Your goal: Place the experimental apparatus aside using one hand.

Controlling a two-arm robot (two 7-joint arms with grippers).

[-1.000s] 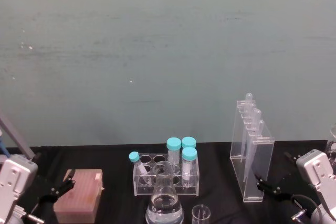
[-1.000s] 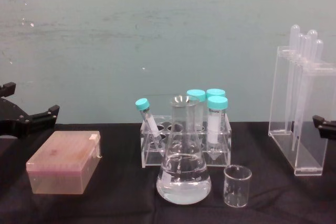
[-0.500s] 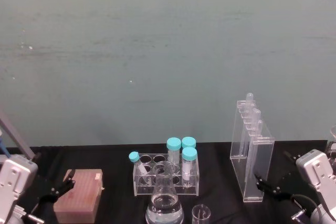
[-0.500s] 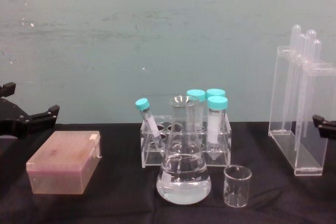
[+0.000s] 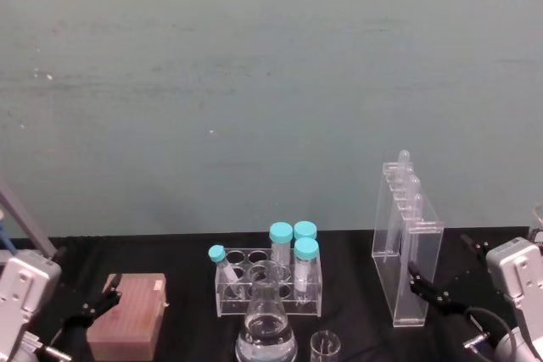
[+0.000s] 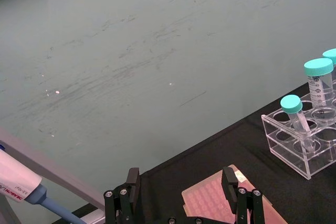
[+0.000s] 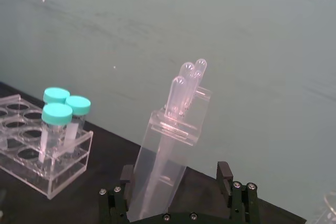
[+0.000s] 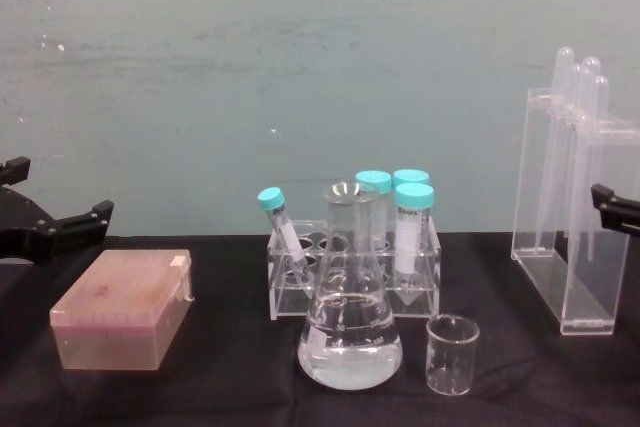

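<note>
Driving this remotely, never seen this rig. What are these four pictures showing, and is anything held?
It is a two-armed robot at a black-covered table. One picture looks down from its head, one across from its chest, one from each wrist. On the table: a pink box, a rack of teal-capped tubes, a flask of clear liquid, a small beaker, a tall pipette stand. The left tool hangs open by the pink box. The right tool is open, facing the pipette stand. Nothing is held.
</note>
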